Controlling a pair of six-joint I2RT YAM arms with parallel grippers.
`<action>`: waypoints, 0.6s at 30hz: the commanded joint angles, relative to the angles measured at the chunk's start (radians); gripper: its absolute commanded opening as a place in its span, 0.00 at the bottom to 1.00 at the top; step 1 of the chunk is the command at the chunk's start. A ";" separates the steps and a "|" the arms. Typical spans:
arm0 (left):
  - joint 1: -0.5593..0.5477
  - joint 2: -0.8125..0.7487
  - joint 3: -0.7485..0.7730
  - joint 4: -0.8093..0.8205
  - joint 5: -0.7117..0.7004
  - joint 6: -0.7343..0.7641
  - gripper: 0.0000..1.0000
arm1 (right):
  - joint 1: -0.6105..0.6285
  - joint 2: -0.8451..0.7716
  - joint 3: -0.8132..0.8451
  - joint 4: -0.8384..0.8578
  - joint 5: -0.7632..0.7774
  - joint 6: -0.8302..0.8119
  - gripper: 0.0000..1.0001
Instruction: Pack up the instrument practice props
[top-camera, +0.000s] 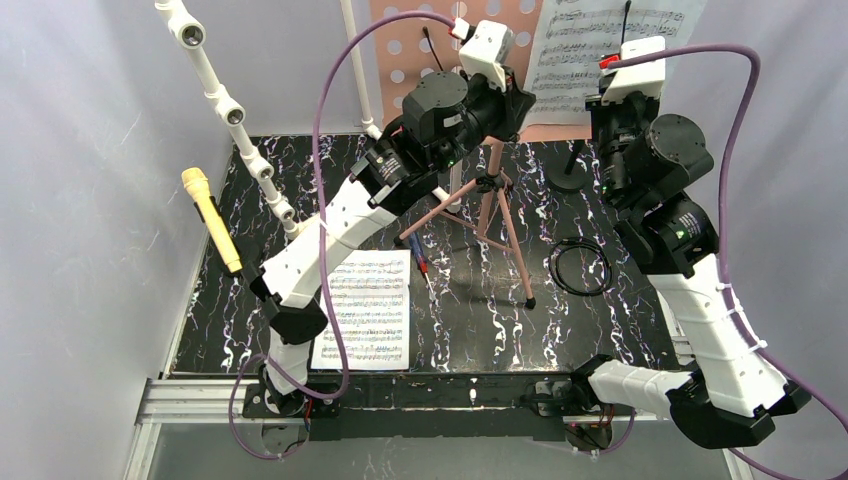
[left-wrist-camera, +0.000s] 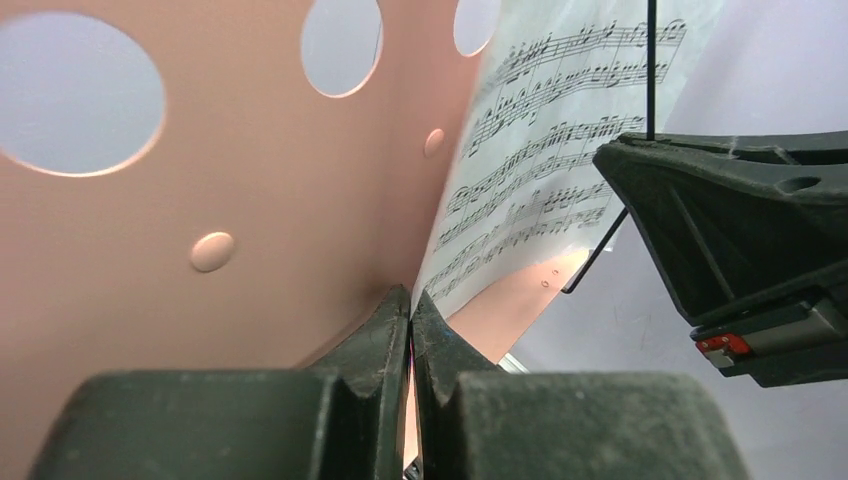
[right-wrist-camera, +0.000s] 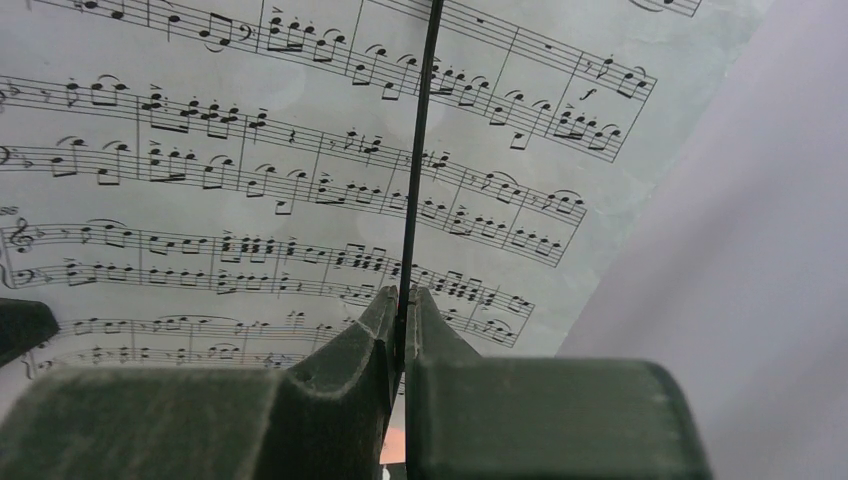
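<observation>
Left gripper (left-wrist-camera: 411, 300) is moving clenched at pink board (left-wrist-camera: 280, 180) lower edge, far-centre; right gripper (right-wrist-camera: 402, 295) is pinching black page wire (right-wrist-camera: 420, 150) over sheet-music page (right-wrist-camera: 200, 200). Prob. step: freeing page. Next: easing page out from under wire w/o tearing paper.

Bright even light, soft shadows, wrist-view foregrounds blurred

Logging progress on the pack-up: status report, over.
Left hand shut by lower corner of white sheet-music page on pink perforated board. Right hand shut on thin black wire across that page. Nothing seen blocking.
</observation>
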 joint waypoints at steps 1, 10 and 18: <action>0.001 -0.115 -0.015 0.012 -0.014 0.013 0.00 | -0.005 -0.015 0.014 0.071 0.020 0.014 0.01; 0.001 -0.201 -0.064 0.006 0.002 0.011 0.00 | -0.005 0.013 0.041 0.061 0.029 0.019 0.01; 0.000 -0.293 -0.131 -0.008 -0.006 0.016 0.00 | -0.005 0.025 0.048 0.056 0.036 0.020 0.01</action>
